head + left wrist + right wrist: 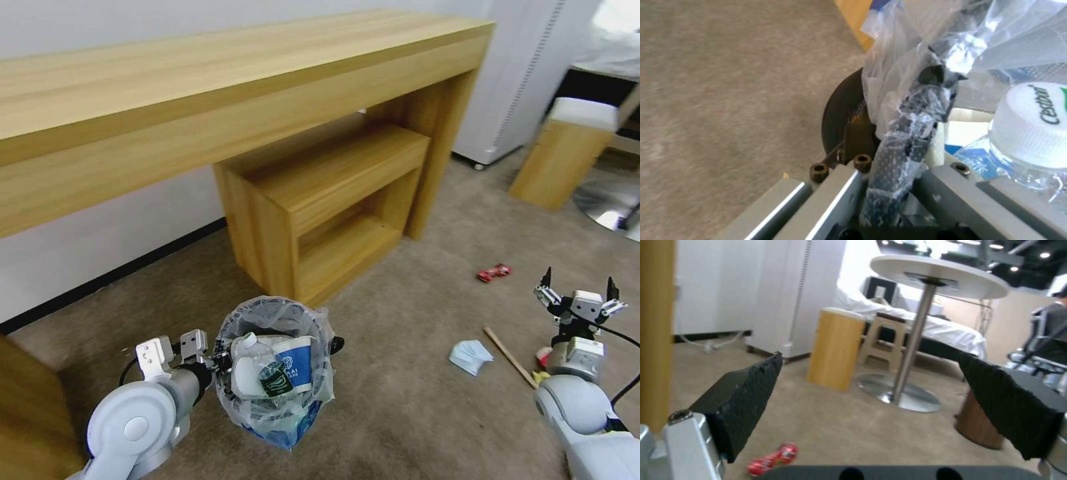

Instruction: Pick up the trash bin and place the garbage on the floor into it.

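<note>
My left tool (212, 358) is clamped on the rim of the small round dark wire trash bin w/ crinkly clear plastic liner (275, 365), holding it up off the beige short-pile carpet floor (413, 400), just in front of the light wooden desk (220, 87) & its low shelf unit. In the left wrist view the fingers pinch the bag-wrapped rim (902, 146). Inside the bin: a crushed clear plastic bottle w/ white cap (250, 367) & a blue-white paper cup (293, 363).

My right tool (579, 300) hangs above the carpet on my right, jaws spread wide, nothing betw. them. Garbage on the floor near it: red wrapper (494, 272), pale blue crumpled face mask, thin wooden stick (510, 357) just beside the mask. Something small red & yellow sits right by my right arm, partly hidden; can't tell what.
</note>
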### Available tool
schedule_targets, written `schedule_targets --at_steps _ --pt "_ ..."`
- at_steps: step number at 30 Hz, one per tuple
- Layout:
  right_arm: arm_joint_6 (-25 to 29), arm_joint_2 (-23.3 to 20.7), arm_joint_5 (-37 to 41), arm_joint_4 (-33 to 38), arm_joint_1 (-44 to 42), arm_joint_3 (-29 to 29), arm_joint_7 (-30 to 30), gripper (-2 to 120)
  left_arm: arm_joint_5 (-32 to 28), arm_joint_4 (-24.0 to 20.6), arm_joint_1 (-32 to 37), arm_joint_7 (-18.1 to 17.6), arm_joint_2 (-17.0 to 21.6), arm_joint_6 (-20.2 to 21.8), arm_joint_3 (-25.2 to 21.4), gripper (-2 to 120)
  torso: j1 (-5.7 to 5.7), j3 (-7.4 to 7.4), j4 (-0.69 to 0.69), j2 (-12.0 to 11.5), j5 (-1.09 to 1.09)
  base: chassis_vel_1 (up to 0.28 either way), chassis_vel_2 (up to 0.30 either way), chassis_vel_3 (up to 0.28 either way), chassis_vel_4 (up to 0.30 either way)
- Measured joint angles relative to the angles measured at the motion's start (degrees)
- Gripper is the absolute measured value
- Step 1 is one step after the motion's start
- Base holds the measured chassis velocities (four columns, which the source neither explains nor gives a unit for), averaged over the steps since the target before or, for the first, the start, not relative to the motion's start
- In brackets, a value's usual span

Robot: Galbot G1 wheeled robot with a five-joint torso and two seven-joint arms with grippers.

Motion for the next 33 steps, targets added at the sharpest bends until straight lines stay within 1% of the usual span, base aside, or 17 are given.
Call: schedule_targets --at_steps 5,7,8,10,14,23,26,33 --pt "1.8 0.5 -0.9 -1.0 0.5 -0.2 -0.7 100 0.2 0.3 -0.1 0.1 -0.2 -0.1 0.0 0 0.0 0.0 0.02 0.0 0.01 -0.086 -0.094 -0.087 -0.105" --pt "3.6 0.8 -1.9 -1.7 1.0 -0.2 -1.5 100 0.3 0.4 -0.2 0.2 -0.3 -0.1 0.1 0 0.0 0.0 0.01 0.0 0.0 -0.09 -0.09 -0.092 -0.097" --pt "3.6 0.8 -1.9 -1.7 1.0 -0.2 -1.5 100 0.3 0.4 -0.2 0.2 -0.3 -0.1 0.1 0 0.0 0.0 0.01 0.0 0.0 -0.09 -0.096 -0.092 -0.101" --pt "6.1 1.0 -3.0 -2.6 1.5 -0.4 -2.7 100 0.3 0.5 -0.2 0.2 -0.4 -0.2 0.1 0 0.0 0.0 0.0 0.0 0.0 -0.083 -0.072 -0.096 -0.095" --pt "7.6 1.2 -4.1 -3.0 2.0 -0.6 -3.6 100 0.3 0.6 -0.3 0.3 -0.5 -0.2 0.1 0 0.0 0.0 0.01 0.0 0.0 -0.086 -0.079 -0.074 -0.064" --pt "8.6 1.5 -4.9 -3.3 2.3 -1.4 -3.8 100 0.5 0.8 -0.1 0.6 -0.8 -0.2 -0.1 0 0.0 0.0 -0.01 0.0 0.0 -0.05 -0.068 -0.056 -0.059" --pt "8.8 1.8 -5.3 -3.4 2.0 -1.5 -3.8 100 0.8 0.8 0.0 0.7 -0.8 -0.2 -0.1 0 0.0 0.0 0.03 0.0 0.0 0.0 0.0 0.0 0.0" --pt "9.1 2.0 -5.6 -3.5 1.6 -1.6 -3.8 100 0.8 1.0 -0.1 0.7 -0.8 -0.2 0.0 0 0.0 0.0 0.02 0.0 0.0 0.0 0.0 0.0 0.0"
